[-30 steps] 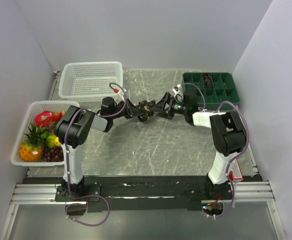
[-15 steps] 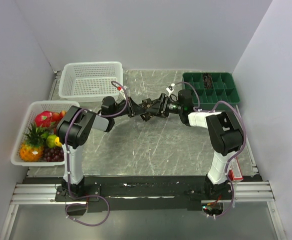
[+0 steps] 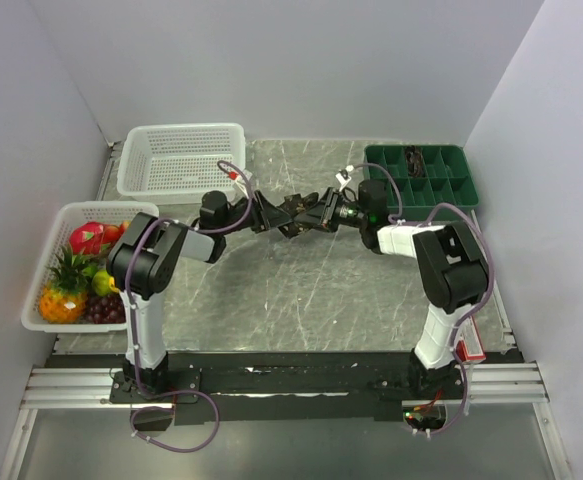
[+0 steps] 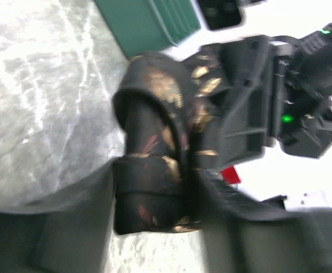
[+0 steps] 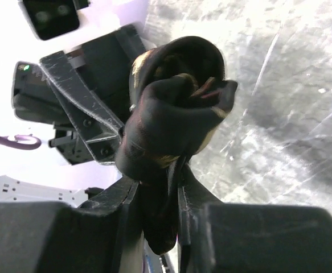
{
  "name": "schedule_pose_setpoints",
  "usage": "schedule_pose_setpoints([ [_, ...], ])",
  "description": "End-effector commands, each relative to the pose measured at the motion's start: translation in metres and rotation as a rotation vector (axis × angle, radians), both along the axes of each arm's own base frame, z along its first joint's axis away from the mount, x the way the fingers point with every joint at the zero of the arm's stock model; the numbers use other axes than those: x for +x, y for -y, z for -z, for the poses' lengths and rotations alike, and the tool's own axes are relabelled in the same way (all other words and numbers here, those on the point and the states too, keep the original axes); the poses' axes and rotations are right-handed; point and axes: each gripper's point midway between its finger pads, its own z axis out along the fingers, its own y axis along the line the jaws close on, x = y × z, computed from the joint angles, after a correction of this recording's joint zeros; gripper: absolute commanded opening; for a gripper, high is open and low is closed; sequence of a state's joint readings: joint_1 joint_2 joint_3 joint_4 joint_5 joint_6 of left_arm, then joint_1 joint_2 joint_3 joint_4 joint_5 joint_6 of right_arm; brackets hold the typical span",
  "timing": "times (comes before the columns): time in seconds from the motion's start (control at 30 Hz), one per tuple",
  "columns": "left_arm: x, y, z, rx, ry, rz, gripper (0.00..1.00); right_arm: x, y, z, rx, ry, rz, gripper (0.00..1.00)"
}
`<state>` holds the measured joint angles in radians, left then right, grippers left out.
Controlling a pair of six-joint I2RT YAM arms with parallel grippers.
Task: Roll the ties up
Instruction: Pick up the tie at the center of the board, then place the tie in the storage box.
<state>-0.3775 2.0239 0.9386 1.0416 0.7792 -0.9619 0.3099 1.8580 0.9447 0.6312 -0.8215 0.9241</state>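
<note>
- Meets mid-table, above the marbled table (image 3: 301,290): left gripper (image 3: 269,214) and right gripper (image 3: 317,212), tips facing, w/ the tie (image 3: 293,212) bunched between.
- Right wrist view: pinches the tie (image 5: 177,114) by its hanging fabric w/ right gripper (image 5: 157,190). Jaws nearly together, cloth squeezed between, prob. to stop the roll unwinding.
- Left wrist view: straddles the lower end of the tie (image 4: 154,148) w/ left gripper (image 4: 157,182), jaws partway apart. Too blurred to tell whether gripping or just cradling.
- Reads as a re-grip step: one side anchoring, other freeing for another turn. Judgement only.
- Loose, lumpy roll w/ gold-flecked folds showing; not tight yet, so prob. mid-task.
- Kept clear of the surface, likely so fabric turns w/o dragging.
- Far right: green divided tray (image 3: 423,176), likely drop-off for finished rolls. Dark item (image 3: 411,155) in a far compartment, too small to ID.
- Far left: white mesh basket (image 3: 181,158) and fruit basket (image 3: 41,260), close together, not involved.
- Risk: springs open if both grips slacken together.
</note>
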Motion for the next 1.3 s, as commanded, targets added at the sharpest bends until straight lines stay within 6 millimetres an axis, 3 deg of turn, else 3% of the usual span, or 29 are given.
schedule_pose_setpoints([
  [0.0,-0.014,0.006,-0.042,0.018,0.167,0.041,0.86,0.02,0.005,-0.048,-0.014,0.169,0.097,0.0],
  [0.03,-0.013,0.004,-0.047,0.028,0.192,0.032,0.92,0.023,0.005,-0.059,-0.018,0.196,0.104,0.0],
  [0.07,-0.01,0.001,-0.05,0.034,0.201,0.019,0.98,0.022,0.007,-0.057,-0.033,0.183,0.11,0.0],
  [0.27,0.001,-0.026,-0.073,0.045,0.24,-0.07,0.96,0.038,0.029,-0.072,-0.121,0.24,0.173,0.0],
  [0.3,0.001,-0.029,-0.074,0.054,0.242,-0.079,0.96,0.038,0.034,-0.066,-0.163,0.23,0.172,0.0],
  [0.33,0.001,-0.032,-0.079,0.067,0.258,-0.094,0.96,0.049,0.046,-0.076,-0.193,0.259,0.219,0.0],
  [0.4,0.001,-0.039,-0.078,0.088,0.266,-0.124,0.96,0.054,0.061,-0.075,-0.266,0.265,0.239,0.0],
  [0.43,0.001,-0.041,-0.084,0.108,0.299,-0.131,0.96,0.066,0.076,-0.088,-0.298,0.295,0.297,0.0],
  [0.57,0.005,-0.048,-0.077,0.181,0.279,-0.163,0.96,0.092,0.121,-0.099,-0.482,0.328,0.448,0.0],
  [0.6,0.005,-0.048,-0.076,0.192,0.277,-0.163,0.96,0.1,0.131,-0.111,-0.534,0.371,0.476,0.0],
  [0.63,0.005,-0.049,-0.076,0.206,0.288,-0.163,0.96,0.102,0.14,-0.102,-0.593,0.34,0.488,0.0],
  [0.7,0.008,-0.052,-0.07,0.231,0.274,-0.176,0.96,0.118,0.162,-0.113,-0.674,0.365,0.558,0.0],
  [0.73,0.007,-0.052,-0.068,0.236,0.279,-0.173,0.96,0.122,0.168,-0.104,-0.707,0.338,0.561,0.0],
  [0.8,0.006,-0.053,-0.06,0.25,0.266,-0.171,0.96,0.133,0.187,-0.109,-0.753,0.342,0.613,0.0],
  [1.0,0.002,-0.054,-0.041,0.266,0.235,-0.161,0.96,0.154,0.225,-0.093,-0.918,0.297,0.685,0.0],
  [1.27,-0.004,-0.054,-0.028,0.277,0.21,-0.143,0.96,0.18,0.252,-0.063,-1.039,0.235,0.702,0.0],
])
